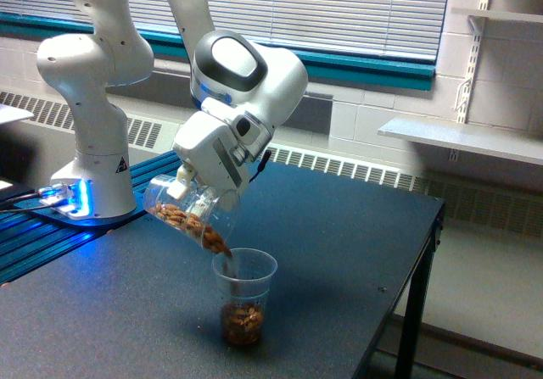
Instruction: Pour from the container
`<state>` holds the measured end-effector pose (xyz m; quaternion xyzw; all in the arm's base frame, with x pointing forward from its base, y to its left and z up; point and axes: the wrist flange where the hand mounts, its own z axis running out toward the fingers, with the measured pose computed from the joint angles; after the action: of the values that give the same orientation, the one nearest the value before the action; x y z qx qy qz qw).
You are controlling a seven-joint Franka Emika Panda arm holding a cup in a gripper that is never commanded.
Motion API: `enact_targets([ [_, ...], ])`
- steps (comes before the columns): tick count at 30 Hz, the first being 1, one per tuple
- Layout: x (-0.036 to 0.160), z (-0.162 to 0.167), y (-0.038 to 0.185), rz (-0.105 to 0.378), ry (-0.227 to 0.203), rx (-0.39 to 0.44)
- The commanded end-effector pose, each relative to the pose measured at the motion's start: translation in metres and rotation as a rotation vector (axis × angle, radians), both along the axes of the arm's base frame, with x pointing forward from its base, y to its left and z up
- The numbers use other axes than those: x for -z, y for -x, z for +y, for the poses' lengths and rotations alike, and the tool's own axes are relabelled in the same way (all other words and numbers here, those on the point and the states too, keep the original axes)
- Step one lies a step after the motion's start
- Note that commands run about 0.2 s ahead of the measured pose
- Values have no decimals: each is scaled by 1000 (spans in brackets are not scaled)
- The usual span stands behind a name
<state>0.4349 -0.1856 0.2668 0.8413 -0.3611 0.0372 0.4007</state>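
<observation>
One white gripper on the Franka arm is clamped round the clear plastic jar-like container, taking it near the middle of its body, though the fingertips themselves are mostly hidden behind the gripper housing. The container is tipped well past level, its closed end up toward the exterior view's left and its mouth down toward the exterior view's right. Brown nut-like pieces lie along its lower wall and crowd at the lip, where a few are dropping over the edge.

Just below the mouth stands a clear tapered plastic cup with a faint bluish rim, upright on the dark tabletop. The container's lip hangs over the rim on the side toward the exterior view's left, close to it; whether they touch I cannot tell. A shallow brown heap sits in the cup's bottom, leaving most of it unfilled.

The pour is in hand, I judge, and partly done, with a fair share of pieces left in the container. The next move calls for more tilt, given gently, with the mouth kept over the cup's opening so the pieces do not rush out or bounce onto the table.

Behind stand the arm's white base and a blue-lit rail.
</observation>
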Motion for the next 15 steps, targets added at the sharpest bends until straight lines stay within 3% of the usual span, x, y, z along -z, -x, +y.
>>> enact_targets([
  [1,-1,-1,-2,34,-4,-14],
  [15,-5,-5,-8,53,12,-19],
])
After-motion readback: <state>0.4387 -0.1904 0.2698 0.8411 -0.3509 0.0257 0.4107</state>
